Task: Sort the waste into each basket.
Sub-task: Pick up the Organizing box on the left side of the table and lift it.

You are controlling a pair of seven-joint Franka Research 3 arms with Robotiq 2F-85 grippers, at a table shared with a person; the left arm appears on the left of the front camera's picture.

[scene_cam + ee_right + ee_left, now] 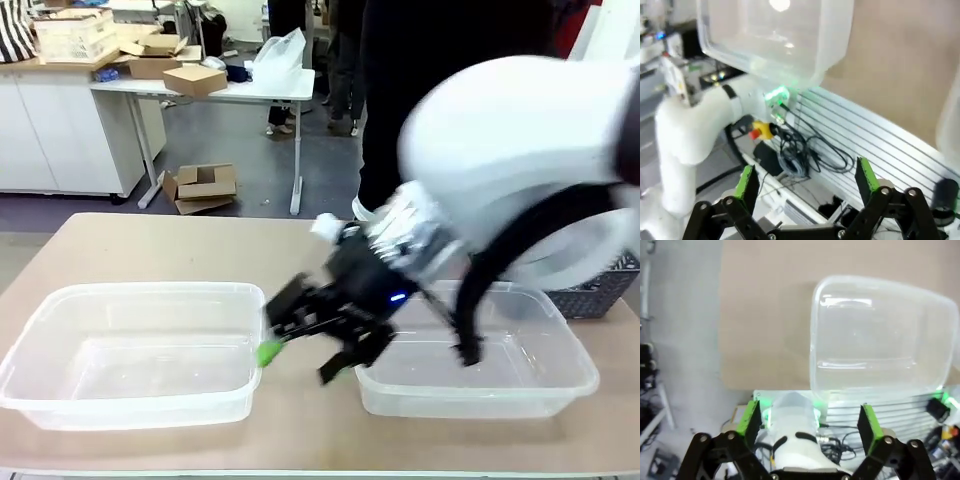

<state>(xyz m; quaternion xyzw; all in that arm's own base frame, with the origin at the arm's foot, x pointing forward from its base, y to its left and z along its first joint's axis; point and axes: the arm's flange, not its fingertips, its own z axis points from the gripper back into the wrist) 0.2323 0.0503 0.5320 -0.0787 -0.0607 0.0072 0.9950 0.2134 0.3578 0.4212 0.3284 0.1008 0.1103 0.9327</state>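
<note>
Two see-through baskets stand on the tan table: the left basket [60, 375] and the right basket [560, 385]. Nothing lies in either. The waste is out of view. My right gripper [300, 362] hangs low over the gap between the baskets, blurred, open and holding nothing; its fingers [746, 183] are spread wide in the right wrist view, with a basket [775, 40] beyond them. My left gripper [810, 420] is open and holds nothing, high above the table's near edge, with a basket [880, 335] beyond its fingers [752, 417].
A dark grey lattice basket [610, 285] sits at the table's right edge behind the right tub. A person in dark clothes [420, 80] stands at the far side. The white left arm [700, 130] and cables show below the table edge.
</note>
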